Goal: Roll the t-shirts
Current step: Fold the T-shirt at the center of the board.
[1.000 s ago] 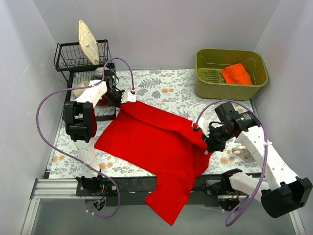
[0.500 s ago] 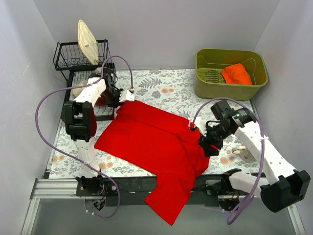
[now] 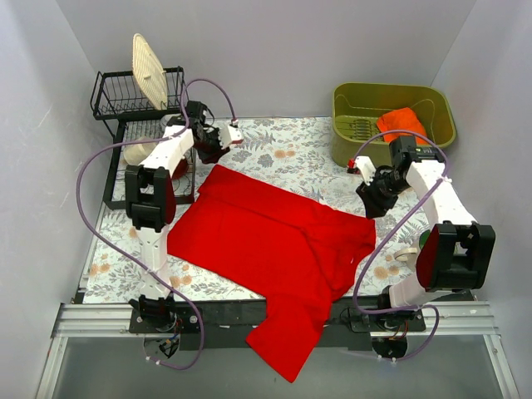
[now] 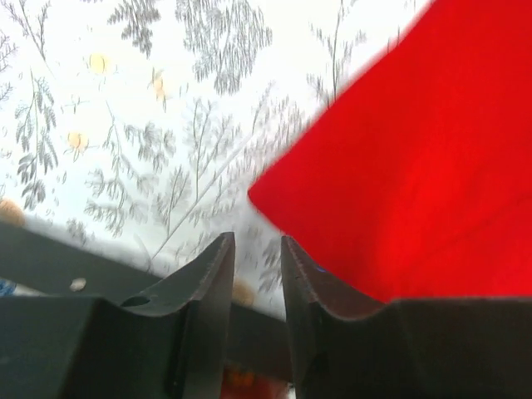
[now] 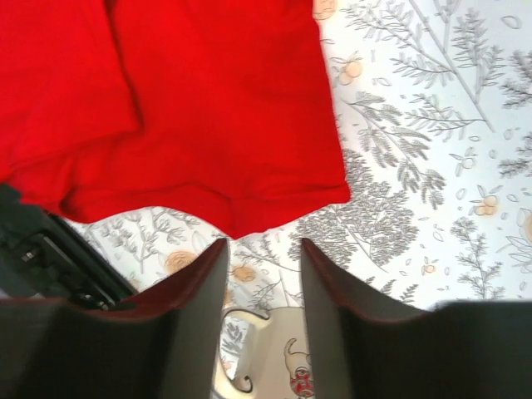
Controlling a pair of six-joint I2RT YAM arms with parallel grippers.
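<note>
A plain bright red t-shirt (image 3: 274,241) lies spread flat on the floral table, and one part hangs over the near edge. My left gripper (image 3: 214,145) hovers just beyond the shirt's far-left corner, open a little and empty. In the left wrist view (image 4: 258,241) that corner of the shirt (image 4: 407,166) lies just ahead of the fingers. My right gripper (image 3: 372,199) hovers just past the shirt's right edge, open and empty. In the right wrist view (image 5: 264,245) the shirt's edge (image 5: 191,108) lies ahead of the fingers.
A black dish rack (image 3: 137,104) with a woven plate (image 3: 150,71) stands at the back left. A green bin (image 3: 432,141) holding an orange cloth (image 3: 403,125) stands at the back right. A pale mug (image 3: 413,256) lies near the right edge and shows below the right fingers (image 5: 278,357).
Both grippers have let go of the shirt and pulled away, the left toward the back and the right toward the back right. The shirt's right side now lies flat.
</note>
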